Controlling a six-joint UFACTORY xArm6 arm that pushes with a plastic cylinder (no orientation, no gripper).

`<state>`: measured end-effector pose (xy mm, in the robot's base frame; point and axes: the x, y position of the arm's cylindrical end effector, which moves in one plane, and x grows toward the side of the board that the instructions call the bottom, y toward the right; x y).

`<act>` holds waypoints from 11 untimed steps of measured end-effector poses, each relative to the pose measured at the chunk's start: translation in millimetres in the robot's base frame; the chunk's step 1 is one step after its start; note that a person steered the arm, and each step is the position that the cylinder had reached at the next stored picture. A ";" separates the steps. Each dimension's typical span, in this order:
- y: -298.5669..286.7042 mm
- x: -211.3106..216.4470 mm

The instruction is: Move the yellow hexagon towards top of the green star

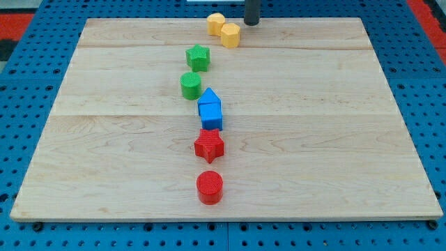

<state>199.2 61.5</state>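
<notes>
My tip [251, 23], a bare dark rod tool without jaws, stands at upper centre, just right of the yellow plastic hexagon [231, 35], which sits above-right of the green plastic star [198, 57] on the pale wooden bench [334, 125].

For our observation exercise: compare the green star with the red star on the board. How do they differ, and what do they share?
Colour: the green star is green, the red star is red. Place: the green star lies nearer the view's top, close to the two yellow blocks; the red star lies nearer the view's bottom. Neighbours: the green star stands right by the green cylinder, while the red star sits right against the blue blocks. Both are star-shaped and lie flat.
</notes>
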 end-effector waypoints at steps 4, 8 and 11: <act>20.5 10.0; -14.6 39.4; -113.4 39.6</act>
